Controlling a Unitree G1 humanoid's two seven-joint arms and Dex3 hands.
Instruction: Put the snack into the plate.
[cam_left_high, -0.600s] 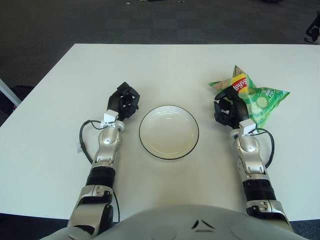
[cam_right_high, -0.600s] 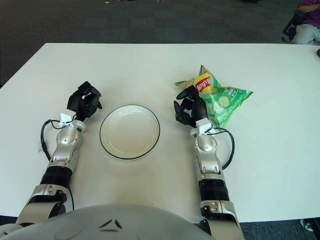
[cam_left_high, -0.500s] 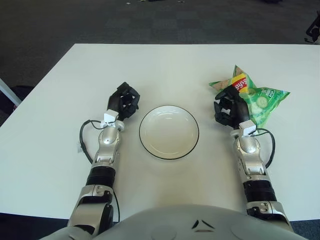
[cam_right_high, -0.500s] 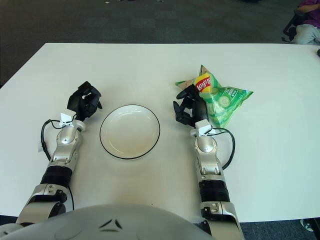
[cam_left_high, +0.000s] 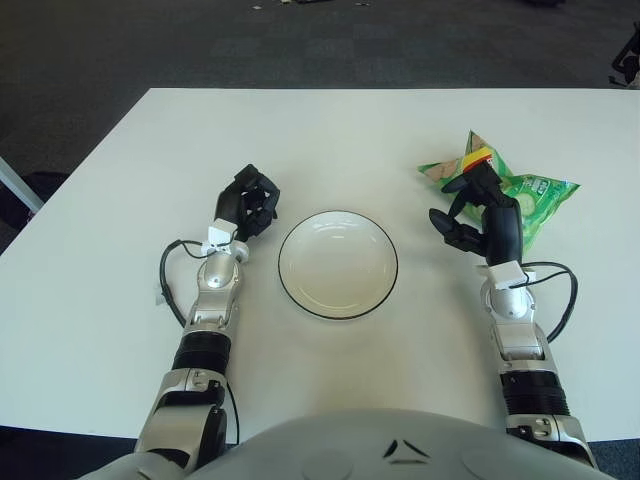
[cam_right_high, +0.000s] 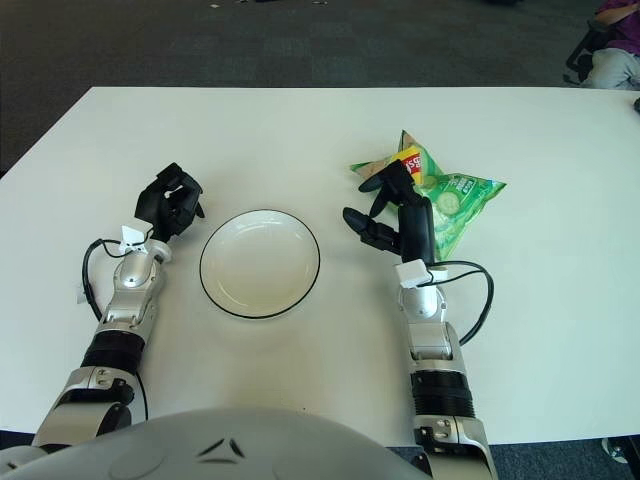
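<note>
Now reaching: right robot hand (cam_left_high: 478, 208), fingers nearly closed, hovers at chip bag (cam_left_high: 520, 196), must clench it, then carry to plate (cam_left_high: 338, 264); left robot hand (cam_left_high: 248, 201) clenched beside plate.

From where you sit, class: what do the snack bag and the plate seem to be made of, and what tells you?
Snack bag: thin glossy plastic film, judging by its creases, crimped corners and printed green surface.
Plate: probably glazed ceramic or enamel; smooth cream surface with a thin dark rim line. The look leaves it open.
</note>
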